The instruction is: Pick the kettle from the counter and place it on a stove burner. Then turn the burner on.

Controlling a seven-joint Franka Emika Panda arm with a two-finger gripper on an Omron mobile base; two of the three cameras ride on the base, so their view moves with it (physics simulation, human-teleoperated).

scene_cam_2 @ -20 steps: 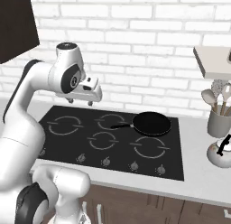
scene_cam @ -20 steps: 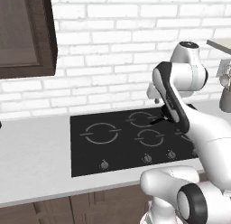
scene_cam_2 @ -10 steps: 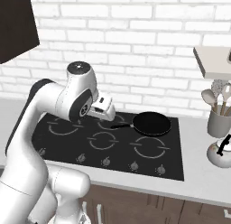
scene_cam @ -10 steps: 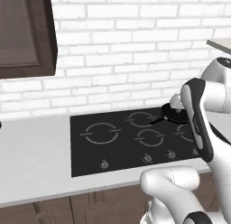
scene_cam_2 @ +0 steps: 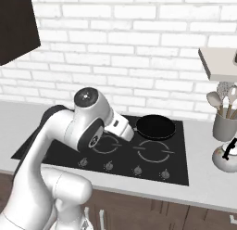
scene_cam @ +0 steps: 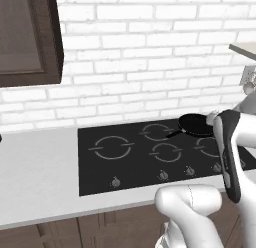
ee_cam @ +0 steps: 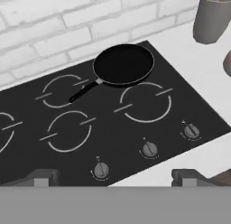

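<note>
At right edge, kettle (scene_cam_2: pixel 225 154) — partly cropped.

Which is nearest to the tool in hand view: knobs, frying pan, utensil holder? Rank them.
1. Knobs, front strip of the cooktop, just ahead of the open tool.
2. Frying pan, on a back burner.
3. Utensil holder, far right corner on the counter.

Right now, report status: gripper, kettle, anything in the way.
Gripper open, empty, over the cooktop front. Kettle on the counter right of the cooktop, untouched. Frying pan on a rear burner.
</note>
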